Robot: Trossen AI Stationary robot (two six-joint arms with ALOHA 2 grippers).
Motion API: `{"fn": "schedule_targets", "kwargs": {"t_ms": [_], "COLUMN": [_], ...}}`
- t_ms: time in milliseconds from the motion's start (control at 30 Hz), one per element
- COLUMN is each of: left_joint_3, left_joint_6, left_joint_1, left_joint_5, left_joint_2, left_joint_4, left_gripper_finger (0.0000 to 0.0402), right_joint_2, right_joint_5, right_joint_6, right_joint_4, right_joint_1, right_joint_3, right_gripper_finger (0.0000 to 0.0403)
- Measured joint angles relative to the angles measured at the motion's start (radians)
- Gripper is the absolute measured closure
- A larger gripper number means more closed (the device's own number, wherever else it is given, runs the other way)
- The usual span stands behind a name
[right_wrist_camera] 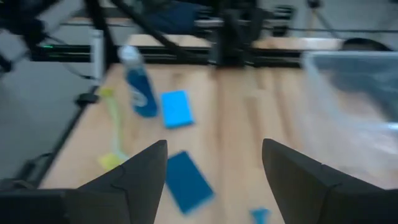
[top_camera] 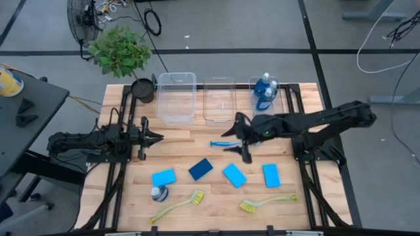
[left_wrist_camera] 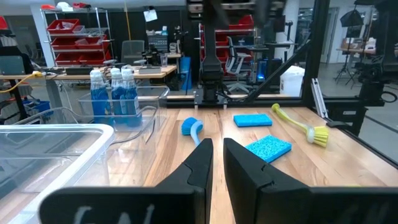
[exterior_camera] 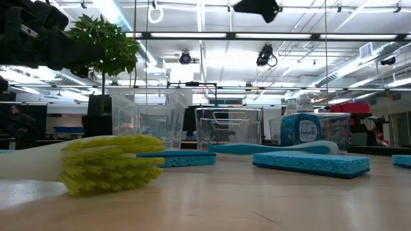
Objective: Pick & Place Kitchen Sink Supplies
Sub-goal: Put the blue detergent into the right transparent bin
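The right gripper (top_camera: 237,136) hovers with fingers spread wide and empty above the blue brush (top_camera: 223,143), which lies on the table (top_camera: 177,141) in front of the clear bins (top_camera: 218,99). The left gripper (top_camera: 152,137) waits at the table's left, its fingers nearly together and holding nothing. Three blue bottles (top_camera: 265,91) stand in the right-hand bin; a fourth bottle (top_camera: 159,193), four sponges (top_camera: 234,175) and two yellow-green brushes (top_camera: 266,202) remain on the table.

Premises are a robotics lab or workshop, not a kitchen. Evidence: wooden test table (top_camera: 216,196) on a dark frame, bare grey floor with loose cables (top_camera: 384,33), red parts bins on shelving (left_wrist_camera: 68,31), office chairs (left_wrist_camera: 132,50), fluorescent ceiling strips (exterior_camera: 212,35), and what appears to be a floor fan (top_camera: 82,19).
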Motion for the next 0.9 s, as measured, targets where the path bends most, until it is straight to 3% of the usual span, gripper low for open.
{"fn": "schedule_targets", "kwargs": {"t_ms": [200,633,900], "left_joint_3": [0.0,0.0,0.0], "left_joint_6": [0.0,0.0,0.0], "left_joint_1": [0.0,0.0,0.0], "left_joint_5": [0.0,0.0,0.0], "left_joint_2": [0.0,0.0,0.0], "left_joint_4": [0.0,0.0,0.0], "left_gripper_finger": [0.0358,0.0358,0.0358], "right_joint_2": [0.106,0.361,0.479], "right_joint_5": [-0.073,-0.093,-0.171], "right_joint_6": [-0.002,-0.111,-0.132], "right_joint_4": [0.121,0.021,0.021], "right_joint_1": [0.051,0.122,0.125], "right_joint_3": [0.026,0.359,0.502], "right_gripper_finger": [0.014,0.014,0.014]}}
